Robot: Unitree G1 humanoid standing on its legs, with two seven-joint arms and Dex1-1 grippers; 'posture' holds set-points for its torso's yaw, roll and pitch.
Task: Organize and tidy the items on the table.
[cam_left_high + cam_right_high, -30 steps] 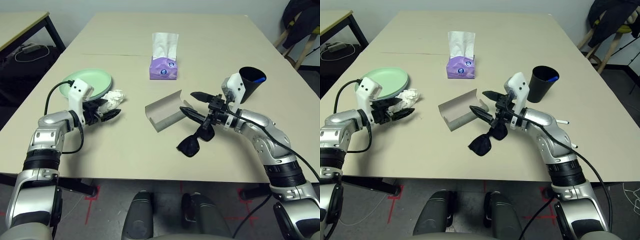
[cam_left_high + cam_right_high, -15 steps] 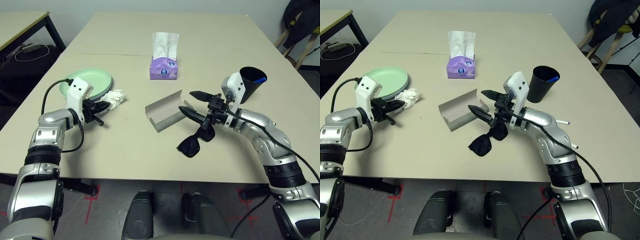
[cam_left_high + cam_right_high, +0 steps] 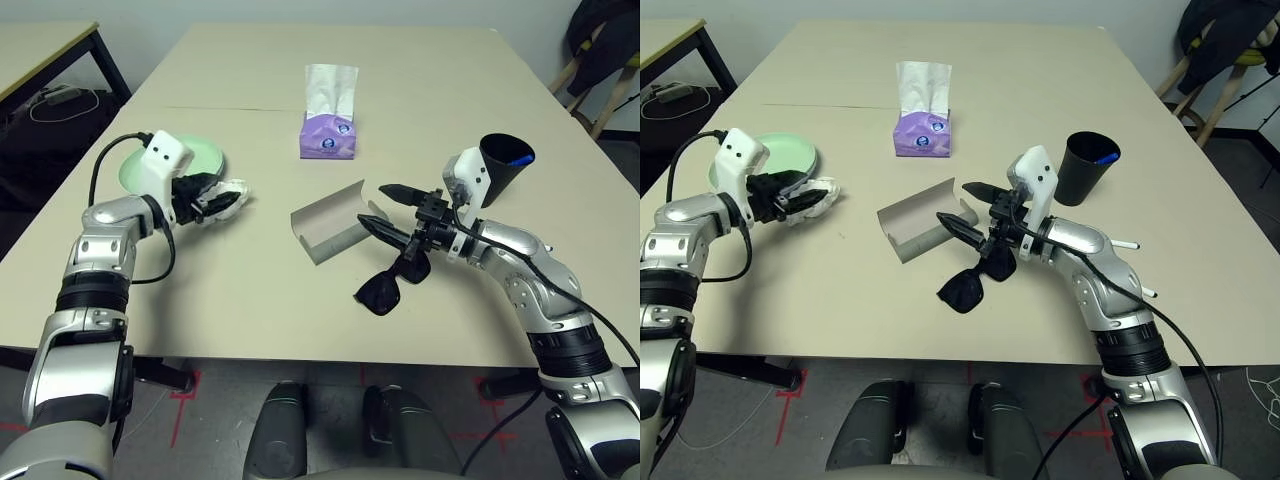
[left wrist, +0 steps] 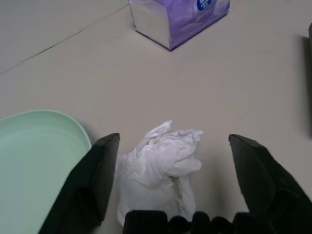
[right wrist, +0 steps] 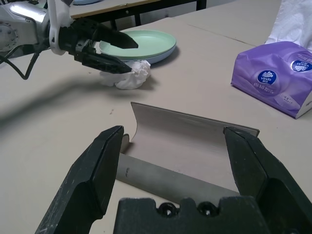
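- Black fingers of left gripper (image 4: 168, 187) spread wide, astride the crumpled tissue (image 4: 161, 173), not pinching it; tissue sits on table betw. them, just beside rim of the green plate (image 4: 34, 161).
- Right gripper (image 5: 170, 168) also spread wide, holding nothing, hanging over the open grey glasses case (image 5: 187, 146).
- Sunglasses (image 3: 392, 280) lie on table just below/near that gripper, clear of the case, with a gap of bare table between.
- Green plate sits on a blue one, only a sliver of blue at the rim in left wrist view.
- Black cup (image 3: 503, 165) stands behind right wrist w/ a blue pen (image 3: 516, 158) inside; another pen (image 3: 1124, 244) lies loose on table past right forearm.
- Purple tissue box (image 3: 328, 128) upright at mid-table, well apart from both grippers.
- Progress, my read: early-to-mid. Plates look stacked, one pen in cup. Left to do: tissue not picked up, sunglasses not in case, case open, loose pen out.
- Room: table (image 3: 250, 290) has wide bare space betw. the two arms and along the near edge. Left side tight: plate rim right next to tissue, so a closing finger could nudge the plate. Right side: case's raised lid and cup both near the gripper; loose pen near the right edge.
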